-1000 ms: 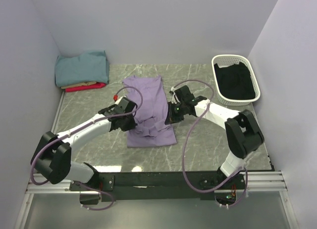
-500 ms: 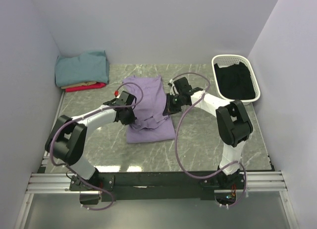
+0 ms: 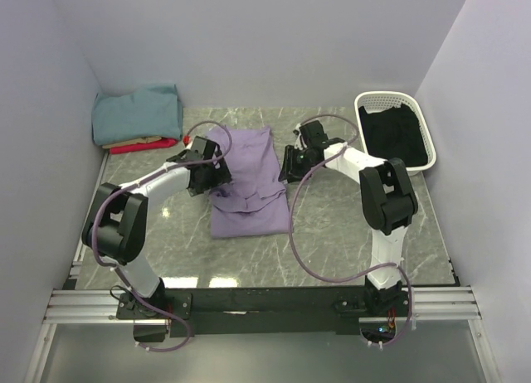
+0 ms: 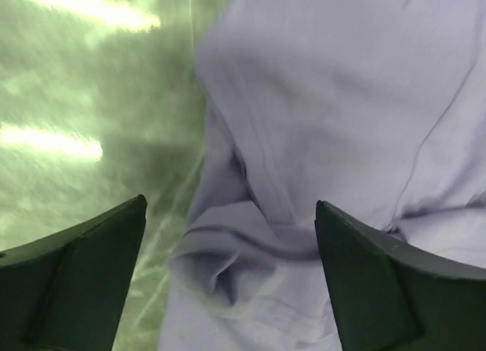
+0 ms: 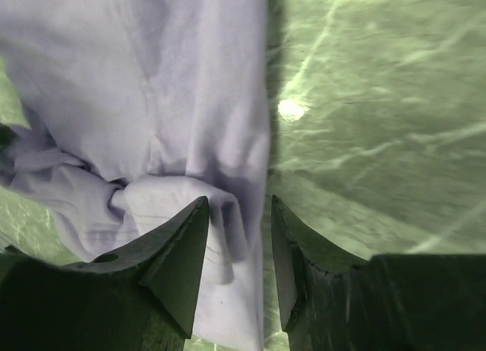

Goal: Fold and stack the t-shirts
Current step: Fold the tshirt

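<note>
**Top external view.**
- The large lavender-purple cloth t-shirt (image 3: 249,184) lies mid-table on the grey marble-patterned table (image 3: 340,234). It is folded into a long strip running away from the arm bases, and its near end is creased and bunched.
- The left gripper (image 3: 212,172) sits at the strip's left edge and the right gripper (image 3: 289,166) at its right edge, roughly level with each other.
- In the far left corner, against the wall, is a stack of folded shirts: the teal t-shirt (image 3: 137,111) on top, the tan t-shirt (image 3: 133,140) under it, and the red t-shirt (image 3: 143,147) at the bottom. The stack is well apart from the lavender shirt.
- At the far right is a white plastic lattice basket (image 3: 383,96) with dark cloth (image 3: 397,138) inside.

**Left wrist view.**
- The left gripper (image 4: 229,214) has its jaws spread wide, with nothing clamped between them.
- The lavender shirt (image 4: 342,100) fills the right and centre of the view, and a rumpled fold sits low between the fingers.
- The table (image 4: 91,85) shows at the left, blurred.

**Right wrist view.**
- The right gripper (image 5: 239,207) has its jaws parted by a narrow gap.
- The shirt's (image 5: 152,77) right edge runs down beneath that gap, with a crumpled fold at lower left.
- The table (image 5: 364,123) shows at the right.
- No cloth appears pinched between the jaws. The blur does not let me tell whether the fingertips touch the fabric.
</note>
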`<state>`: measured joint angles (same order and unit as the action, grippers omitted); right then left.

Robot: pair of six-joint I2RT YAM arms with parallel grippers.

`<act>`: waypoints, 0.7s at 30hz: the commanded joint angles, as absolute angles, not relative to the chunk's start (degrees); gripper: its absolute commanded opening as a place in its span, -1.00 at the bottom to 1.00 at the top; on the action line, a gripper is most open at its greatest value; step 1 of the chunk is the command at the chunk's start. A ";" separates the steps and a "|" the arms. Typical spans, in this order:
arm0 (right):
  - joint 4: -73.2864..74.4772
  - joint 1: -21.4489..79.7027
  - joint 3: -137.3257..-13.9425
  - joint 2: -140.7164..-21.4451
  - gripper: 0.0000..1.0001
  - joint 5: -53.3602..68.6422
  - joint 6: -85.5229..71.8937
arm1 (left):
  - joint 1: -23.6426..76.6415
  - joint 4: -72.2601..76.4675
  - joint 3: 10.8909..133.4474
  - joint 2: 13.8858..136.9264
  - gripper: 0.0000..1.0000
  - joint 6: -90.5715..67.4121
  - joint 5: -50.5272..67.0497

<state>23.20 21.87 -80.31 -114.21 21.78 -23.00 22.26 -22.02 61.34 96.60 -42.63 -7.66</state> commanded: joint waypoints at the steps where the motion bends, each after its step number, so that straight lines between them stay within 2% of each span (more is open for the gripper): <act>1: 21.19 21.27 -79.46 -106.45 -0.07 21.53 -22.15 | 21.71 -21.18 66.44 94.75 0.99 -40.70 -9.68; 8: 20.83 21.45 -72.70 -97.04 -0.04 27.41 -23.11 | 21.88 -22.67 65.13 89.83 0.99 -39.38 -5.19; 14: 20.65 22.94 -69.35 -94.66 -0.04 30.23 -23.73 | 21.97 -27.33 62.58 85.17 0.99 -38.14 -3.70; 21: 20.22 27.77 -67.68 -94.04 -0.04 30.50 -24.35 | 22.59 -24.88 52.39 78.58 0.99 -41.04 -2.11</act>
